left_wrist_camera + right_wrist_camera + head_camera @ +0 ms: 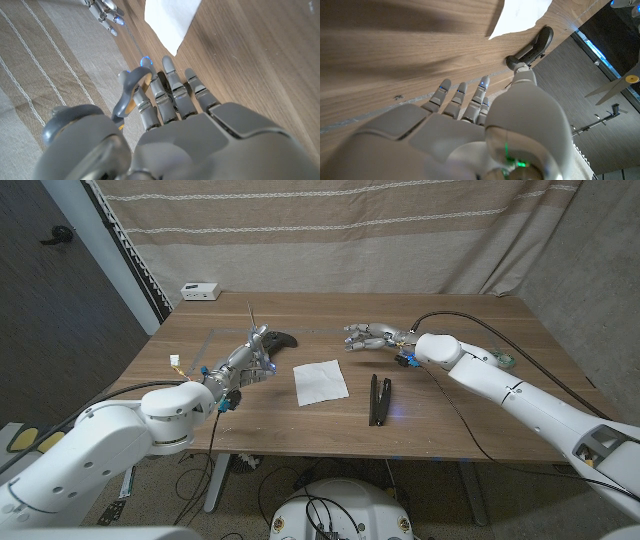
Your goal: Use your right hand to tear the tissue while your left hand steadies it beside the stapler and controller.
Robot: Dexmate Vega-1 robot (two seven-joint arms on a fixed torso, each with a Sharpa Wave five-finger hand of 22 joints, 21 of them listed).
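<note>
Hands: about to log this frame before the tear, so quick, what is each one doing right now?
Left hand: partly closed, holding a pair of scissors, beside the tissue.
Right hand: open, empty, fingers spread beyond the tissue.

The wooden table point(470, 395) carried a white tissue point(320, 381) lying flat between the two hands, a black stapler point(380, 399) just beyond it toward the right hand point(371, 336), a dark controller point(281, 339) beside the left hand point(247, 360), and a small white box point(200, 291) at the far edge.
</note>
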